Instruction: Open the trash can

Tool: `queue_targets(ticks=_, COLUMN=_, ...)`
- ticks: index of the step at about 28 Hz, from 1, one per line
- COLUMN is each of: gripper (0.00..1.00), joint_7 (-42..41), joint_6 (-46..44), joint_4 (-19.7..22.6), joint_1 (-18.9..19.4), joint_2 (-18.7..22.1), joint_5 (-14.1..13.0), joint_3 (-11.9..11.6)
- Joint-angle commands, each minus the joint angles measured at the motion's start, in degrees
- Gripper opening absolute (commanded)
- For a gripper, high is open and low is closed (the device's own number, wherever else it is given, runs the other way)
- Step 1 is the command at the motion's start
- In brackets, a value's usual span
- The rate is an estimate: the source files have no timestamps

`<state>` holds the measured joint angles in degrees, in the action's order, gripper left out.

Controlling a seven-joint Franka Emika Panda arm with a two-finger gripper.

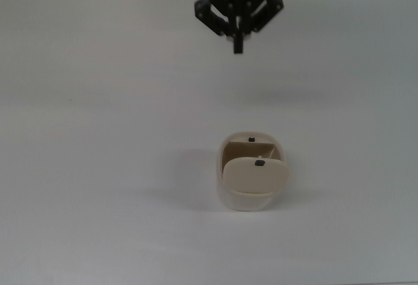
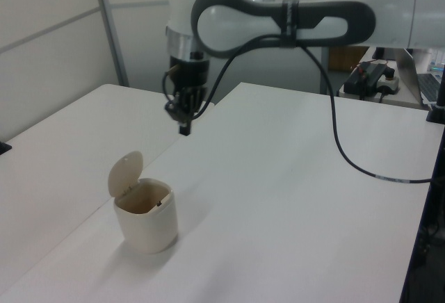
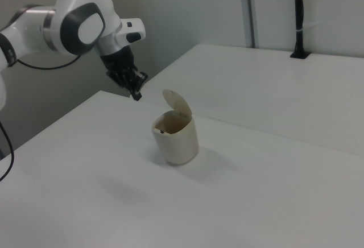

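So the trash can [image 1: 251, 182] sits on the white table [image 1: 98, 134] with its lid [image 2: 125, 173] flipped up and standing nearly upright at the rim. Pincer [image 1: 238, 44] hangs in the air well apart from it, fingers pressed together, holding nothing.

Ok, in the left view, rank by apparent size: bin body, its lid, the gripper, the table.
1. Table, by far.
2. Bin body.
3. Lid and gripper look about alike; the gripper sits farther back, so no ranking between them.
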<state>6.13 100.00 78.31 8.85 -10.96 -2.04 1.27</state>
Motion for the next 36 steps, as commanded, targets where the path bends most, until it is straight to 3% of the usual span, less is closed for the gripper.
queue_targets(ticks=1, gripper=0.0, joint_7=-5.77, joint_6=-10.41, joint_4=1.85, joint_1=-2.69, joint_2=4.97, joint_5=0.37, joint_3=-0.65)
queue_targets(ticks=10, gripper=0.0, joint_7=-5.61, joint_6=-14.74, joint_4=2.99, joint_1=-4.11, joint_2=7.53, joint_5=0.9, joint_3=-4.16)
queue_targets(ticks=11, gripper=0.05, joint_7=-5.61, joint_6=-14.74, joint_4=3.17, joint_1=-4.11, joint_2=7.53, joint_5=1.16, joint_3=-4.43)
queue_targets(ticks=13, gripper=0.36, joint_7=-5.61, joint_6=-14.66, joint_4=3.26, joint_1=-4.19, joint_2=7.35, joint_5=2.39, joint_3=-4.43)
queue_targets(ticks=14, gripper=0.56, joint_7=-5.61, joint_6=-14.66, joint_4=3.26, joint_1=-4.11, joint_2=7.18, joint_5=2.74, joint_3=-4.43)
queue_targets(ticks=15, gripper=0.85, joint_7=-5.26, joint_6=-14.66, joint_4=3.34, joint_1=-4.11, joint_2=7.0, joint_5=3.18, joint_3=-4.43)
queue_targets(ticks=16, gripper=1.0, joint_7=-5.17, joint_6=-14.74, joint_4=3.43, joint_1=-4.11, joint_2=6.83, joint_5=3.54, joint_3=-4.43)
queue_targets(ticks=19, gripper=1.0, joint_7=-5.17, joint_6=-14.74, joint_4=4.22, joint_1=-3.84, joint_2=6.65, joint_5=5.21, joint_3=-4.17)
queue_targets(ticks=36, gripper=1.0, joint_7=-5.17, joint_6=-14.48, joint_4=4.14, joint_1=-3.93, joint_2=6.65, joint_5=5.21, joint_3=-4.25)
